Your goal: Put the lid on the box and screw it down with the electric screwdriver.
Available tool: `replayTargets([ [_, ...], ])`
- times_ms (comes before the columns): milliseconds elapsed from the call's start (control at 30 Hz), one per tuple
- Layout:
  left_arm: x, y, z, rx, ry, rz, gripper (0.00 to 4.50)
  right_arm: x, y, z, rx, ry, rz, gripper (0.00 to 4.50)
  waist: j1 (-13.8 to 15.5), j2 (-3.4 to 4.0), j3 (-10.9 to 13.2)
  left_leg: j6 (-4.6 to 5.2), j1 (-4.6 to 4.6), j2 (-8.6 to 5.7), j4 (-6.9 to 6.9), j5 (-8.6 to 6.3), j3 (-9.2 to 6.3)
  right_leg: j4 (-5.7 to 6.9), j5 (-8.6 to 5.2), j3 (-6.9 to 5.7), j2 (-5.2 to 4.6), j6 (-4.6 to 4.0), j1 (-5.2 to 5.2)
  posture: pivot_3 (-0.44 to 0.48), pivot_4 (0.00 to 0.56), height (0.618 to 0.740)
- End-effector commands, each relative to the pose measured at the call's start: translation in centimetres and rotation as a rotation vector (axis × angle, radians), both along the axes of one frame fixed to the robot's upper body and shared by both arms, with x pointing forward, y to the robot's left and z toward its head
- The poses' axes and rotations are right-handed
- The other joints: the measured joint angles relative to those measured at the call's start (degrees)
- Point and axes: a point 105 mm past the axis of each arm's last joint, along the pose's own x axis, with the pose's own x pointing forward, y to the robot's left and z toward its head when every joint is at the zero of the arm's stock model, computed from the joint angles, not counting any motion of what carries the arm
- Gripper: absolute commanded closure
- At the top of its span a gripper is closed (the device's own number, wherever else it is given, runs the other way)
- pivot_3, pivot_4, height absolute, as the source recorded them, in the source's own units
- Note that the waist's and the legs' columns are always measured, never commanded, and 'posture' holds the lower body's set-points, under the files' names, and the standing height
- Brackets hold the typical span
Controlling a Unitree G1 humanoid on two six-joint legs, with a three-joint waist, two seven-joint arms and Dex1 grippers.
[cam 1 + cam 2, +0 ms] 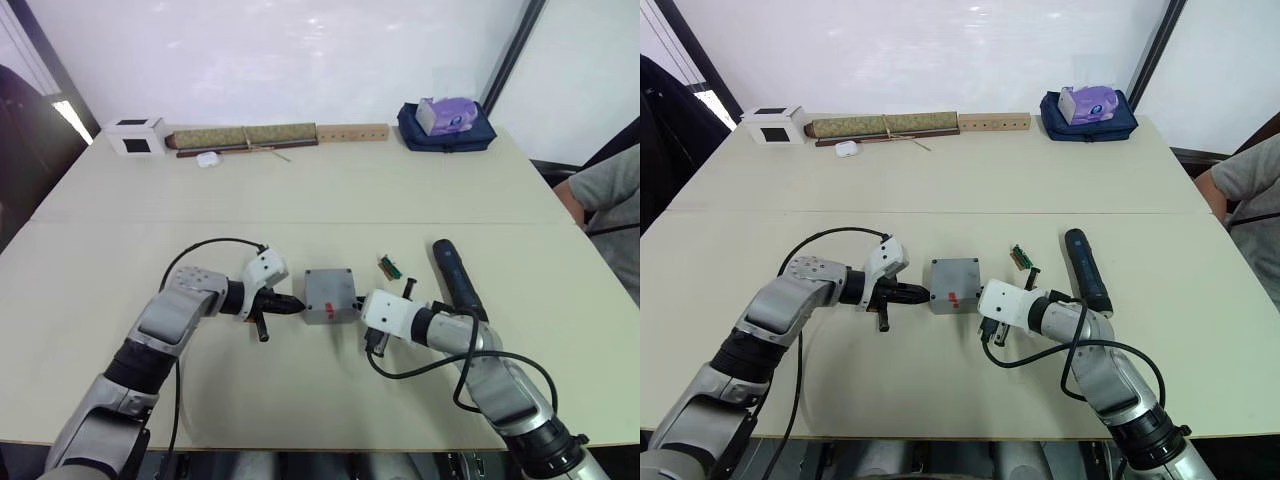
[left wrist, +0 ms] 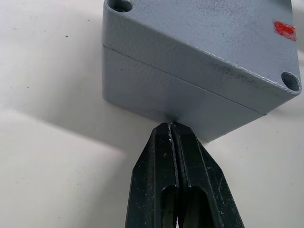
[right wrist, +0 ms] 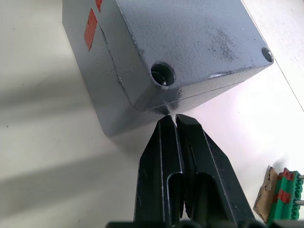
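Observation:
The grey box (image 1: 330,308) stands at the middle of the table with a red sticker (image 1: 328,313) on its near side. The lid (image 2: 199,33) lies on top of it, a thin seam between them, and the corner screw holes (image 3: 163,74) show no screws. My left gripper (image 2: 171,126) is shut, its tips touching the box's left wall (image 2: 161,95) just below the seam. My right gripper (image 3: 170,118) is shut too, its tips against the box's right side under a lid corner. The dark electric screwdriver (image 1: 457,278) lies on the table just beyond my right wrist.
A small green connector piece (image 1: 389,266) lies just right of the box. Along the far edge are a white cube (image 1: 136,136), a rolled mat (image 1: 245,136), a wooden strip (image 1: 352,132) and a blue bag (image 1: 447,135). A person's arm (image 1: 610,195) shows at the right edge.

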Motion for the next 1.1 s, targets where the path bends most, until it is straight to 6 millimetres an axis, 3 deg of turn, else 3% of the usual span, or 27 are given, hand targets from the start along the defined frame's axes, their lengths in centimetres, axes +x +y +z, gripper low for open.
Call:
replayTargets([
  [33, 0.5, 0.6, 1.7, -0.052, -0.038, 0.035, 4.5, -0.7, 0.0, 2.0, 0.05, -0.042, 0.017, 4.44, -0.01, 0.0, 0.0, 0.0, 0.0, 0.0, 0.0, 0.0, 0.0, 0.0, 0.0, 0.0, 0.0, 0.0, 0.0, 0.0, 0.15, 0.74],
  [167, 2.2, 3.4, 5.3, -0.145, -0.119, 0.187, 4.5, -2.4, -1.1, 4.9, 0.111, -0.06, -0.017, 4.44, -0.01, 0.05, 0.07, 0.0, -0.01, 0.03, 0.0, 0.0, -0.02, 0.0, 0.0, -0.01, 0.0, 0.0, -0.01, 0.0, 0.15, 0.74],
  [233, 1.9, 3.9, 7.0, -0.194, -0.147, 0.162, 4.5, -3.3, -1.9, 5.8, 0.143, -0.031, -0.048, 4.44, -0.09, 0.05, 0.1, 0.0, -0.05, 0.11, 0.0, 0.0, -0.05, 0.0, 0.0, -0.02, 0.02, 0.0, -0.05, 0.0, 0.15, 0.74],
  [367, -0.1, 2.9, 9.4, -0.18, -0.12, 0.001, 4.5, -3.6, -4.6, 7.9, 0.322, 0.032, -0.202, 4.44, 0.07, 0.04, 0.12, 0.0, -0.02, 0.08, -0.02, 0.0, -0.05, -0.03, 0.0, -0.06, 0.01, 0.0, 0.01, 0.0, 0.15, 0.74],
  [500, -2.5, 1.2, 9.8, -0.124, -0.135, -0.156, 4.5, -3.3, -6.9, 8.3, 0.461, 0.098, -0.341, 4.44, 0.11, 0.04, 0.11, -0.01, -0.03, 0.11, -0.02, -0.01, -0.05, -0.16, 0.0, -0.05, -0.08, 0.0, 0.11, 0.0, 0.15, 0.74],
  [600, -3.7, 0.1, 9.6, -0.089, -0.15, -0.235, 4.5, -3.4, -8.1, 7.1, 0.475, 0.148, -0.392, 3.67, 0.05, 0.06, 0.13, 0.0, -0.03, 0.11, -0.07, -0.01, -0.04, -0.24, -0.01, -0.05, -0.08, -0.03, 0.1, 0.0, 0.15, 0.74],
  [900, -4.1, 0.0, 8.2, 0.004, -0.203, -0.284, 4.5, -4.6, -7.7, 3.5, 0.493, 0.268, -0.452, 0.09, -0.17, 0.11, 0.15, 0.01, -0.03, 0.1, -0.16, -0.02, 0.01, -0.28, -0.03, 0.01, 0.07, -0.06, 0.04, 0.0, 0.15, 0.74],
  [1033, -4.1, 0.0, 7.9, 0.008, -0.202, -0.289, 4.5, -4.5, -7.9, 3.2, 0.525, 0.263, -0.491, 0.09, -0.07, 0.11, 0.16, 0.01, -0.05, 0.1, -0.16, -0.02, 0.04, -0.33, -0.07, 0.01, 0.01, -0.12, 0.04, 0.0, 0.15, 0.74],
  [1100, -4.2, -0.1, 7.8, 0.006, -0.2, -0.29, 4.5, -4.3, -8.0, 3.1, 0.517, 0.246, -0.501, 0.59, -0.04, 0.11, 0.16, 0.01, -0.05, 0.11, -0.16, -0.02, 0.04, -0.37, -0.08, 0.01, 0.01, -0.14, 0.05, 0.0, 0.15, 0.74],
])
